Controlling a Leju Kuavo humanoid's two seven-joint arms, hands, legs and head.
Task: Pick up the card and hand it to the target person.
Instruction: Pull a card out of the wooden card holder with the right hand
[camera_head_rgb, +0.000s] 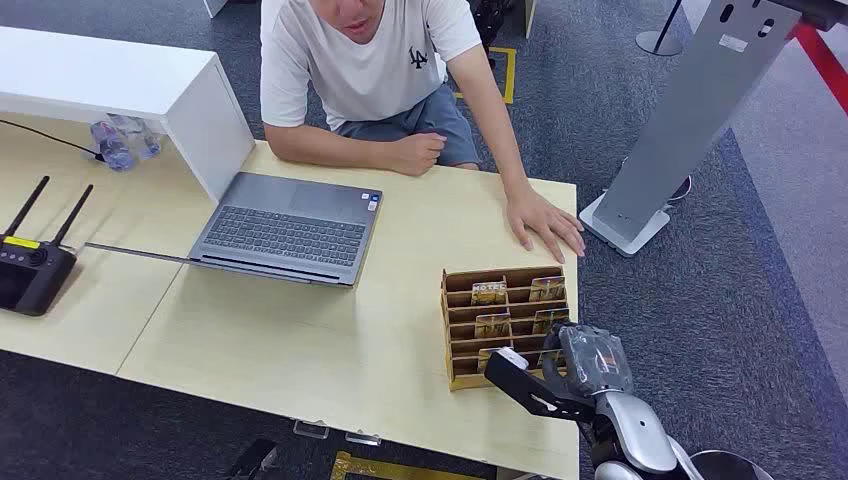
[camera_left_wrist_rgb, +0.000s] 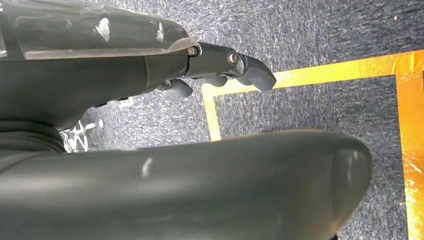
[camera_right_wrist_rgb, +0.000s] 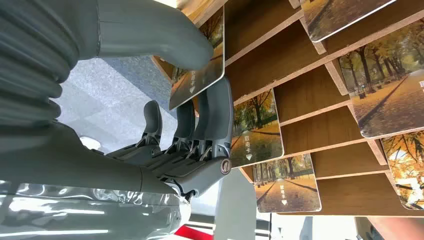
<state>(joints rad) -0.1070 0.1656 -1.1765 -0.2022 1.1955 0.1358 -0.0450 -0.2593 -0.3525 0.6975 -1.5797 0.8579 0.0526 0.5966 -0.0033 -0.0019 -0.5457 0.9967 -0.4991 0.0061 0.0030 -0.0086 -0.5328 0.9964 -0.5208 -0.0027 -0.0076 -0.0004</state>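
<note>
- The right hand (camera_head_rgb: 545, 375) sits at the lower right of the head view, against the near edge of the wooden card rack (camera_head_rgb: 507, 322).
- In the right wrist view, its thumb and fingers (camera_right_wrist_rgb: 212, 117) pinch one card (camera_right_wrist_rgb: 197, 75) at the rack.
- The left hand (camera_left_wrist_rgb: 220, 67) hangs over carpet, fingers curled in, holding nothing.
- A person's hand (camera_head_rgb: 545, 222) rests flat on the tabletop (camera_head_rgb: 300, 340) just above the rack.
- A laptop (camera_head_rgb: 290, 228) lies open at centre left.

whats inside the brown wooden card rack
The brown wooden card rack holds autumn-tree picture cards in stepped slots; the right hand pinches one, hiding the slot behind.
</note>
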